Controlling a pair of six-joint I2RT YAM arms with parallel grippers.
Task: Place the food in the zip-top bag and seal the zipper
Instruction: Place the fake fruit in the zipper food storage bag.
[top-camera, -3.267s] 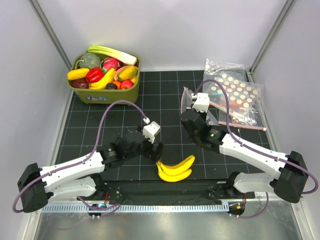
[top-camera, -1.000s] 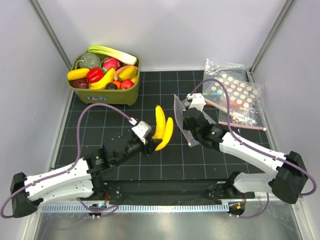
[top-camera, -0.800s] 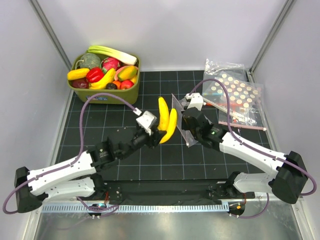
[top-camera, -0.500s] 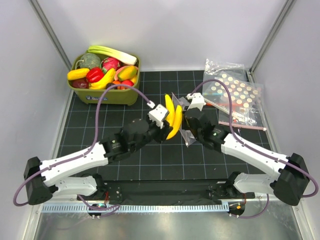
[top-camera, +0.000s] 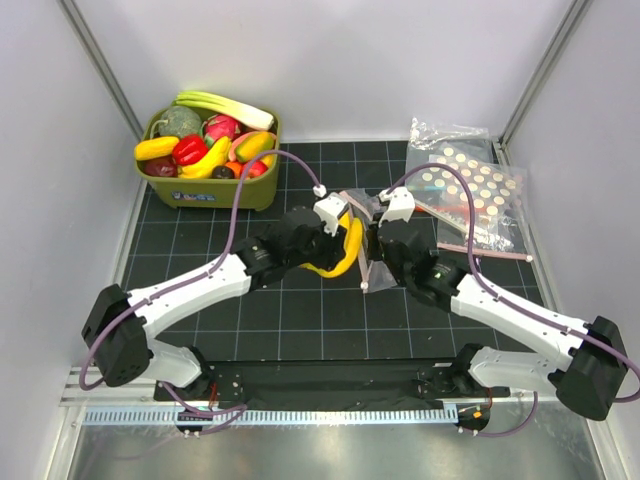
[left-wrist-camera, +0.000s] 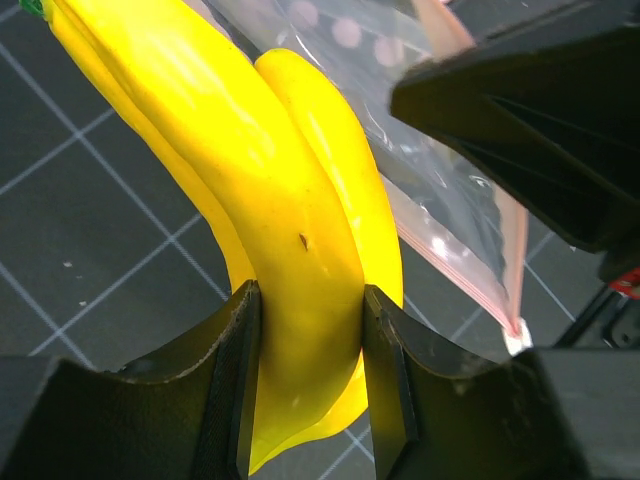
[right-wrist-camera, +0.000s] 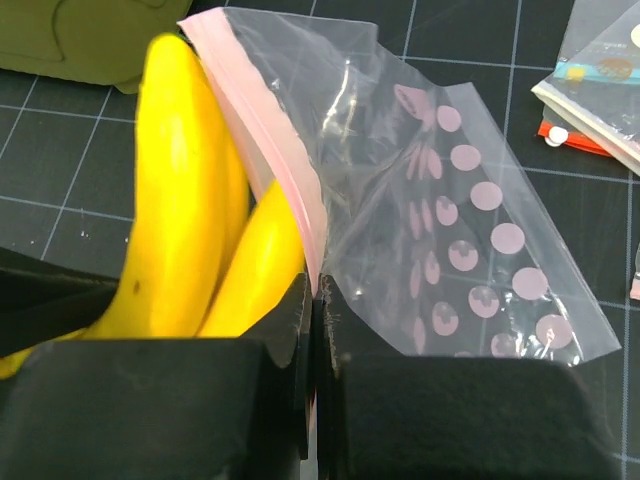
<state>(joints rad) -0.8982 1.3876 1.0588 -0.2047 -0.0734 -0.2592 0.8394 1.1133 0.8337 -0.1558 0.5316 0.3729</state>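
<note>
Clamping the banana bunch (top-camera: 345, 250) in the left fingers (left-wrist-camera: 225, 390) above mid desk (top-camera: 250, 310), against the zip-top bag (right-wrist-camera: 430, 250) pinched at its zipper (right-wrist-camera: 270, 130) by the right fingers (right-wrist-camera: 160, 400); risks sliding outside a barely parted mouth.

A table (top-camera: 250, 320) with a black, pale-gridded top. At its far left corner sits an olive-green bin (top-camera: 212, 192) heaped with toy produce (top-camera: 190, 150). At far right lie clear dotted bags (top-camera: 472, 188).

Yellow banana bunch (left-wrist-camera: 300, 250) stands against the pink zipper (right-wrist-camera: 268, 132) of the clear zip-top bag (right-wrist-camera: 430, 210), seemingly outside.
</note>
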